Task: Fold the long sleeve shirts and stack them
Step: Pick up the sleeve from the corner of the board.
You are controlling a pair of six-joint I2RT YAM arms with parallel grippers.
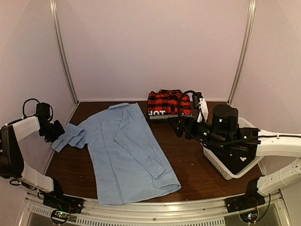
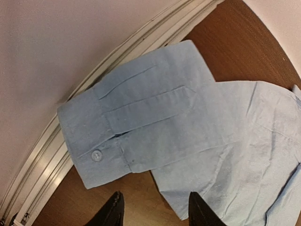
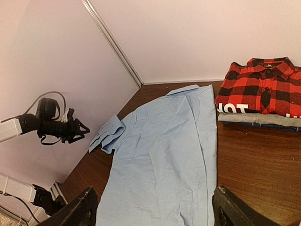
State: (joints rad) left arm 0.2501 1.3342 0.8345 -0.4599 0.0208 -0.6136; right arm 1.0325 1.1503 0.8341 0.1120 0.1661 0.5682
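Currently, left gripper (image 2: 155, 195): fingers parted and empty, hanging just above the buttoned cuff (image 2: 96, 153) of the doubled-in sleeve.
Right gripper (image 3: 155, 190): fingers spread wide, grasping nothing, raised over the right side of the dark brown wooden table (image 1: 188, 155), close to the white plastic mesh basket (image 1: 221, 165).
Plain light blue cloth button-up shirt (image 1: 127, 150): spread flat and slantwise across the table, collar toward the back, hem at the near edge, one sleeve bunched at the table's left edge, right side of the body already folded in.
Red-and-black plaid collared shirt (image 1: 169, 102): folded, on top of a small pile at the back of the table, apart from the blue one.
Risk, sleeve: likely to spring back out or crease if pinched at the cuff alone and dragged.
Risk, hem: close to the near edge, so a pull toward the arms could slide cloth off.
Risk, uneven lift: one corner raised higher than the other would probably give a skewed fold that sits badly on the pile.
Risk, right arm: a low sweep toward the blue shirt could knock the basket or nudge the pile.
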